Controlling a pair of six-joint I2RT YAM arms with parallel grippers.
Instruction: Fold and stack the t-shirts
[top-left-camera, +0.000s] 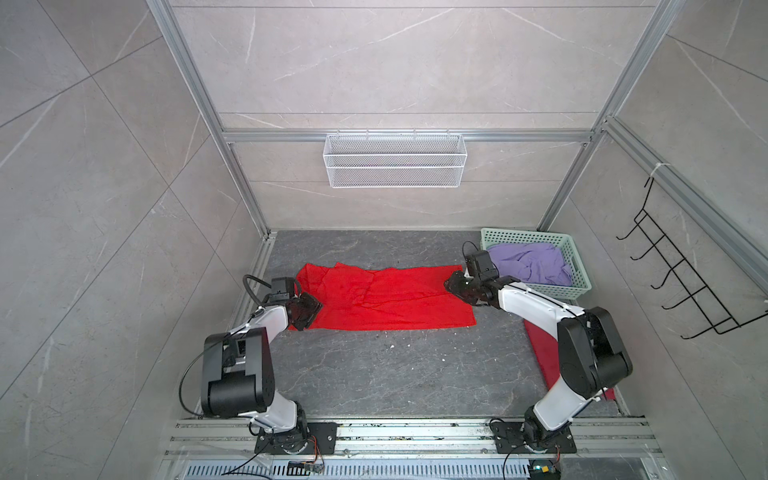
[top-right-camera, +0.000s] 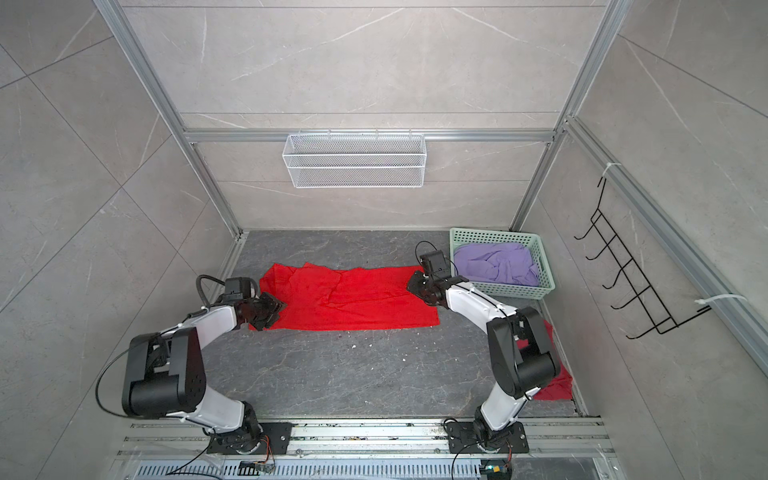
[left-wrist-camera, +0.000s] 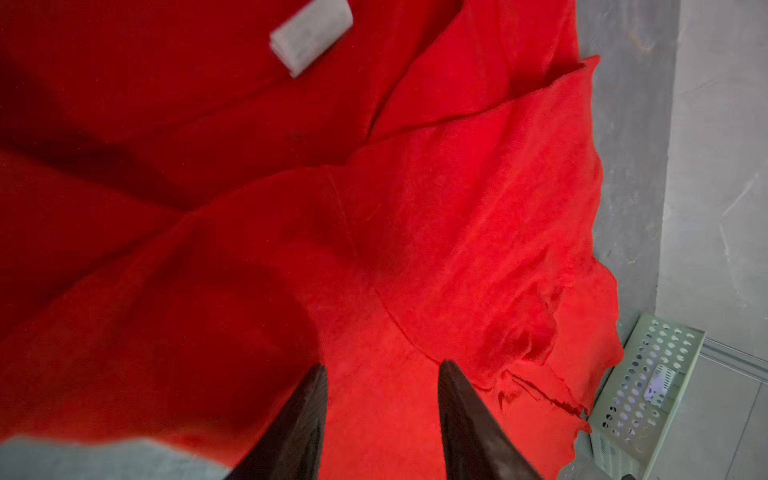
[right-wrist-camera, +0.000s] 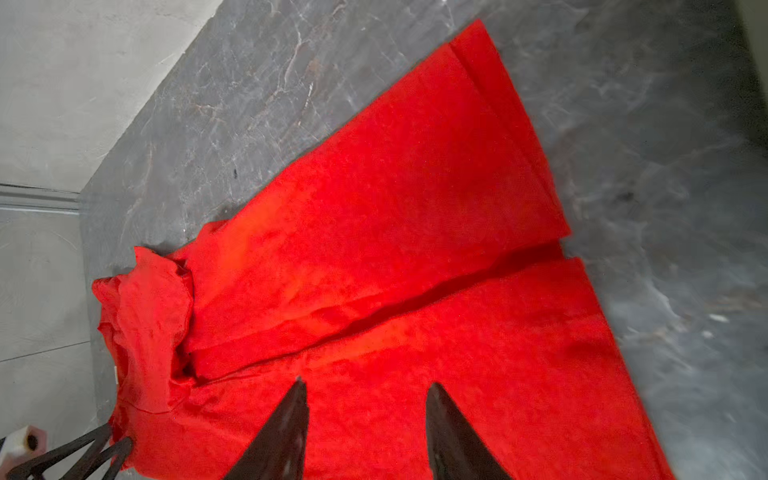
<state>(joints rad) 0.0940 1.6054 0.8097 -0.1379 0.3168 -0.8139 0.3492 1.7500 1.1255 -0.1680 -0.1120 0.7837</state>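
Grey marble tabletop (top-left-camera: 395, 374) is being covered across its middle by the bright red t-shirt (top-left-camera: 386, 299), lying partly folded. Left gripper (left-wrist-camera: 382, 365) and right gripper (right-wrist-camera: 366, 382) are being poised, jaws parted and empty, over its opposite ends. For a clean fold, all layers are probably best being pinched at matching corners.

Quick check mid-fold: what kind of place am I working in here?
Likely a mock laundry corner built as a robot test cell: aluminium frame around tile-look panels, a white wire basket and black hook rack on the walls, and a mint basket holding a lavender t-shirt.
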